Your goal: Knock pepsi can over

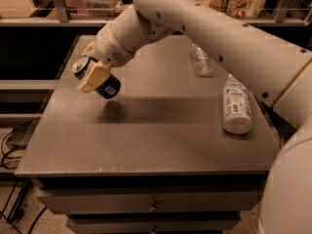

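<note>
The end effector is clenched on the pepsi can, one tan finger across the can's front and the other behind. Held between them, the can appears lifted off the counter, its shadow lying just below. I judge the grip is tipping it so it can be laid down. Its long axis slants, with the silver top pointing up-left and the base down-right.

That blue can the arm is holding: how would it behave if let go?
The pepsi can sits tilted in the gripper, seemingly just off the table, so it would probably land on its side. Its round body would then likely roll. It looks small and thin-walled, so it is probably light and easily dented.
</note>
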Robot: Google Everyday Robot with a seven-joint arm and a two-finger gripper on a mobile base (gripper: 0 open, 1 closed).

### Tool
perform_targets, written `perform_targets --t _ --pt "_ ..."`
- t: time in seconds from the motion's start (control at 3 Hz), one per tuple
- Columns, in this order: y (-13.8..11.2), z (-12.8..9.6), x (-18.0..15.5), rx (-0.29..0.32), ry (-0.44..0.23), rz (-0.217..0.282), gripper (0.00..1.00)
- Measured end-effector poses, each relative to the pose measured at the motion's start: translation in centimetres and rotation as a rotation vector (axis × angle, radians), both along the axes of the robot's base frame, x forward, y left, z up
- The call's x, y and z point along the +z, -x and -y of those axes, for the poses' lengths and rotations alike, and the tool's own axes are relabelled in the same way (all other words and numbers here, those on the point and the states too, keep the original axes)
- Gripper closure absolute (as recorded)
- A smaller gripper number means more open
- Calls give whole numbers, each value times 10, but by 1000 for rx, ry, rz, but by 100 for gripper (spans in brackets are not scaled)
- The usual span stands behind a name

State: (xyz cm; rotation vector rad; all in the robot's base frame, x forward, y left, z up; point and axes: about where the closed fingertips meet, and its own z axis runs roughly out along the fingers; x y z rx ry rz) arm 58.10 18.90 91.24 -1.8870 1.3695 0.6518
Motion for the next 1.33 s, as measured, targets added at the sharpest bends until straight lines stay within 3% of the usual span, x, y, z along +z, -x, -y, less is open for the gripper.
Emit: perform_targets --t 0.33,0.67,1.0,1.33 --pt "-5 29 -10 -30 141 22 84" --pt "1 35 -25 -6 202 0 60" --pt "15 29 -41 26 200 -46 39" --pt "16 29 -41 27 199 -47 14"
